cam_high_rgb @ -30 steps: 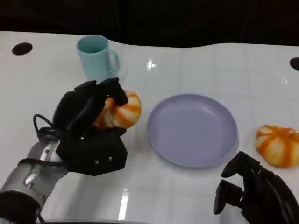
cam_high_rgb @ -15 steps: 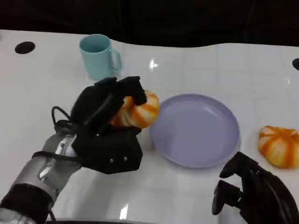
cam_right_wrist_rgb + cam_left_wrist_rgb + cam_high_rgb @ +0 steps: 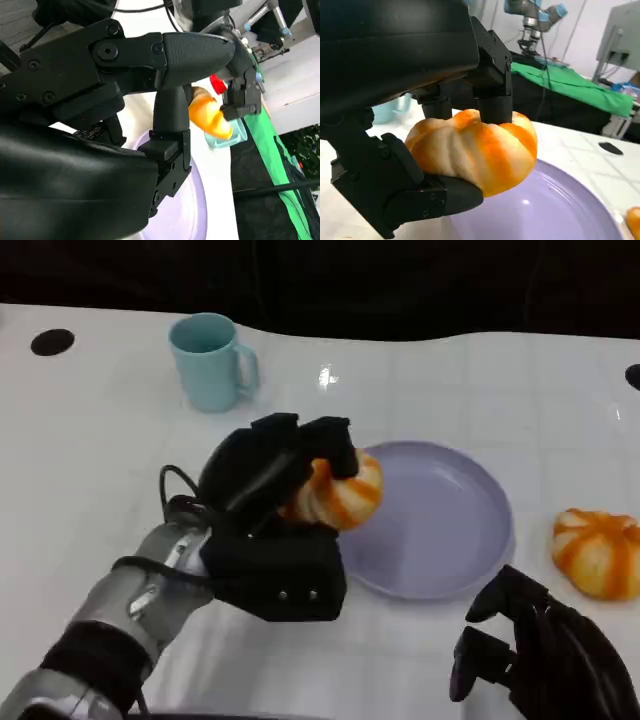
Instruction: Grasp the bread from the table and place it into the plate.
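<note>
Gripping the orange-striped bread roll [image 3: 340,495] in the left hand [image 3: 270,530], fingers [image 3: 490,65] wrapping over the top and a thumb pressing from beneath, as the left wrist view is showing. Holding the roll lifted over the near-left rim of the lavender plate [image 3: 450,530], clear of the plate's floor, not yet set down. Judging the roll as light and soft: looking puffy, ridged and slightly glossy, likely giving a little under the fingers, so needing only a gentle squeeze rather than a hard clamp. Taking it across the domed top and underside, as here, seeming the sound choice, with the ridges probably offering some purchase against slipping. Holding the right hand [image 3: 545,660] still above the near-right edge of the white table [image 3: 90,440], fingers curled inward with nothing in them. Lying just beyond the plate's right rim, a second orange roll [image 3: 598,552]; standing well behind, a light blue mug [image 3: 208,362].
</note>
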Motion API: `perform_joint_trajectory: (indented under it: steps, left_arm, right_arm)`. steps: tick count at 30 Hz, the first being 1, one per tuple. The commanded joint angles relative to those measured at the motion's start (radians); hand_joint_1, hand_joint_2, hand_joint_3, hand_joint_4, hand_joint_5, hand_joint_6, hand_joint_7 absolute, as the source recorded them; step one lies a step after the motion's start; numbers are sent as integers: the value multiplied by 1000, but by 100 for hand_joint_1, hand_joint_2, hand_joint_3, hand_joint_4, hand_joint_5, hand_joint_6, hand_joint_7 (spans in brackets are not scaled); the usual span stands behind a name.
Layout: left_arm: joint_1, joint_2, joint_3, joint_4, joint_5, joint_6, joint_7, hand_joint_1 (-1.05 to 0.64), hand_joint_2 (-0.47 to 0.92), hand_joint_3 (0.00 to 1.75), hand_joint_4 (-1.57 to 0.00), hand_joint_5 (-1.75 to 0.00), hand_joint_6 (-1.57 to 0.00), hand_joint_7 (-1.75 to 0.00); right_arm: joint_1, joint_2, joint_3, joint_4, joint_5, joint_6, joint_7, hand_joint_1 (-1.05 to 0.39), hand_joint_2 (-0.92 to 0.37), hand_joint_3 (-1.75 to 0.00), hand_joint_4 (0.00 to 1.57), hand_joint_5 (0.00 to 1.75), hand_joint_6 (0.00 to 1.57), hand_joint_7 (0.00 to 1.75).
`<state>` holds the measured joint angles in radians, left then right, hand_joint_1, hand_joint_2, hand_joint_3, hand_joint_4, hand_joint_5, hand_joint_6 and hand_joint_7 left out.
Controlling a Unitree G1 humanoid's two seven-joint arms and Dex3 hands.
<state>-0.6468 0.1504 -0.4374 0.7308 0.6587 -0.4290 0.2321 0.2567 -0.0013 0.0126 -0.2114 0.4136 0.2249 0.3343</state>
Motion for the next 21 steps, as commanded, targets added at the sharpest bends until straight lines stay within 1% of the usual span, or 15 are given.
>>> perform_joint_trajectory:
  steps: [1, 5, 7, 10, 20, 21]
  left_arm:
    - [-26, 11, 1, 17, 5, -6, 22, -18, 45, 129, -93, -175, -72, -175]
    - [-53, -27, -19, 45, 12, 13, 7, -22, 46, 127, -94, -175, -73, -175]
    - [-61, -34, -26, 54, 14, 17, 10, -23, 51, 120, -94, -175, -72, -175]
    - [-74, -46, -34, 72, 12, 16, 11, -24, 54, 117, -94, -175, -71, -175]
    - [-91, -56, -42, 102, 9, 7, 18, -21, 52, 116, -94, -175, -71, -175]
    - [-107, -76, -49, 127, 12, 15, 14, -20, 52, 116, -93, -175, -71, -175]
  right_arm:
    - [2, -1, -6, 0, 8, -14, 6, -53, -92, -44, 75, 175, 45, 172]
    - [9, -3, 3, -7, -1, -27, 8, -53, -92, -48, 74, 175, 46, 173]
    - [8, -4, 4, -3, 3, -29, 12, -54, -92, -48, 75, 175, 46, 173]
    - [7, -5, 3, -3, 11, -22, 14, -54, -92, -47, 75, 175, 46, 174]
    - [6, -7, 3, -3, 13, -17, 17, -55, -92, -47, 75, 175, 45, 175]
    - [4, -8, 1, -3, 22, -9, 20, -55, -92, -47, 75, 175, 45, 175]
